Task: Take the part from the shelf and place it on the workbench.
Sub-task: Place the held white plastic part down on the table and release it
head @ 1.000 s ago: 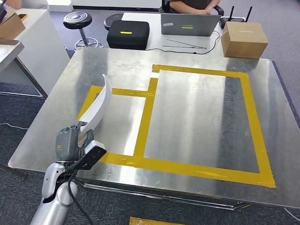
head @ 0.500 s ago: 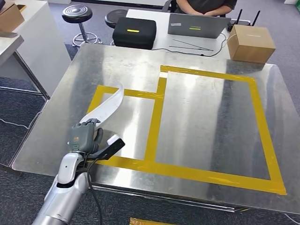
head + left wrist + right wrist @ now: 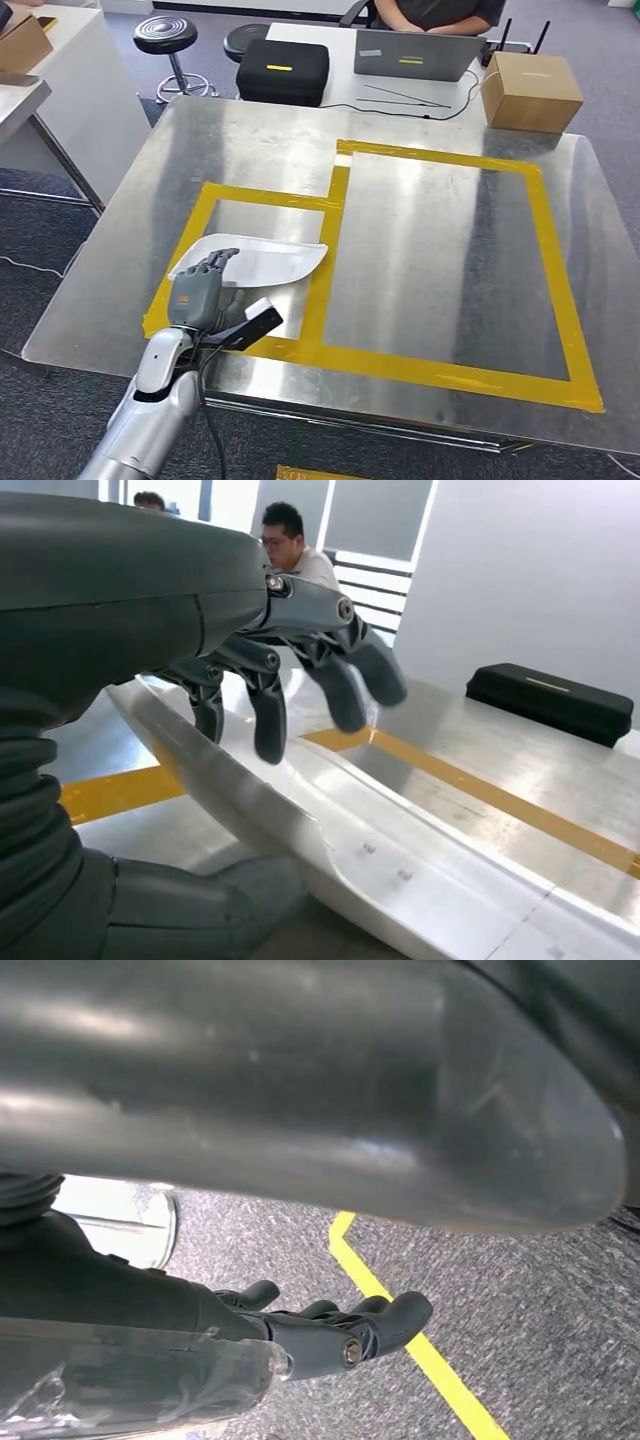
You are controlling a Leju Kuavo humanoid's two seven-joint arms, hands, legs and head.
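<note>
The white curved part (image 3: 256, 263) lies flat on the metal workbench (image 3: 423, 250), inside the smaller yellow-taped rectangle (image 3: 226, 192). Its right tip reaches the tape strip between the two rectangles. My left hand (image 3: 198, 292) is at the part's near left end, fingers stretched out over it. In the left wrist view the fingers (image 3: 302, 650) hover just above the part (image 3: 362, 850), with the thumb low beside its edge. My right hand (image 3: 332, 1330) hangs over grey carpet with a yellow floor line; its fingers are loosely extended and hold nothing.
A larger yellow-taped rectangle (image 3: 551, 270) takes up the bench's right half. A cardboard box (image 3: 531, 92) sits at the far right corner. Behind the bench are a black case (image 3: 282, 71), a laptop (image 3: 411, 52) and a seated person (image 3: 430, 12). Stools (image 3: 164, 36) and a white table (image 3: 75, 90) stand at left.
The part went from standing tilted in my left hand to lying flat on the bench. The fingers have opened out above it. The view shifted slightly.
</note>
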